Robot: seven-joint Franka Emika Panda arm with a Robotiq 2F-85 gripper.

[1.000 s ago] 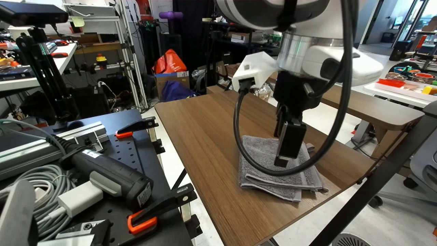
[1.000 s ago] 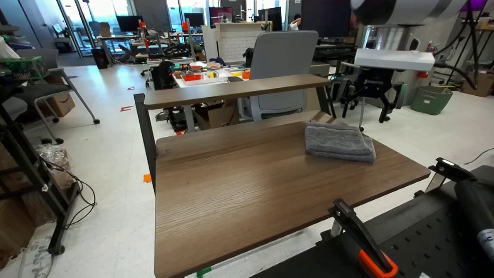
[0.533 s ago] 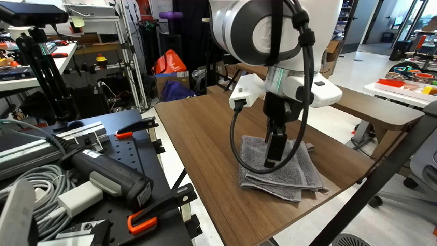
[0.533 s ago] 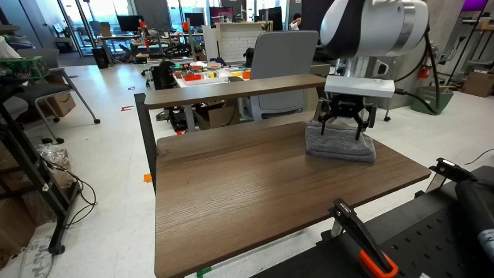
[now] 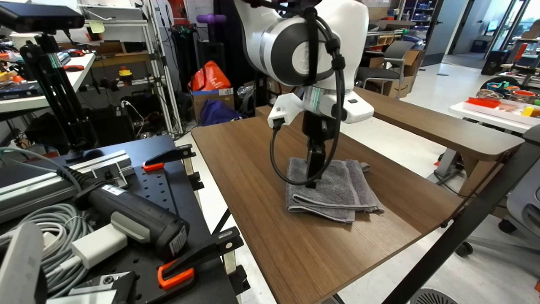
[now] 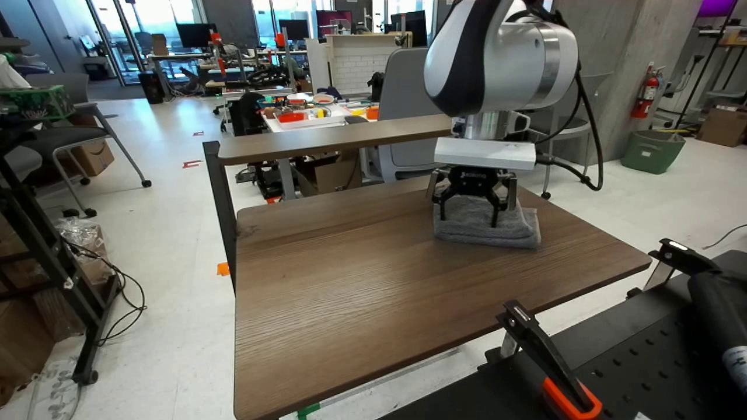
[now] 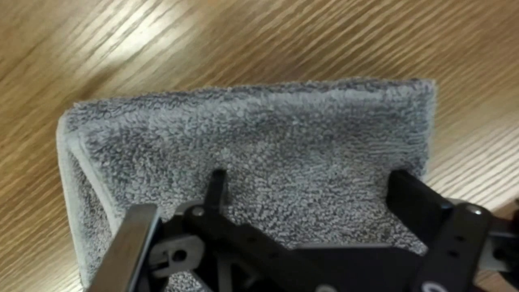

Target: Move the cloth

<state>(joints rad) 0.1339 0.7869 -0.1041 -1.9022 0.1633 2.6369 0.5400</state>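
The grey folded cloth (image 5: 341, 181) lies on the brown wooden table (image 5: 253, 169), slightly rumpled with layered edges. It also shows in an exterior view (image 6: 519, 227) and fills much of the wrist view (image 7: 259, 134). My gripper (image 6: 468, 221) points down onto the cloth with its fingers spread wide. In the wrist view the gripper (image 7: 309, 174) has both fingertips against the cloth's top, with flat cloth between them, not pinched. The right fingertip is near the cloth's right edge. In an exterior view the gripper (image 5: 312, 184) is partly hidden by its cable.
A raised wooden shelf (image 6: 350, 139) runs along one long side of the table, on a dark metal post (image 6: 219, 198). A black perforated bench (image 5: 147, 185) with orange-tipped clamps (image 5: 177, 272) stands beside the opposite side. A grey chair (image 6: 408, 105) stands behind the shelf.
The arm came down onto the cloth with open fingers. Over the last half second, cloth and gripper moved together along the table, leftward in both exterior views, away from the table's near end.
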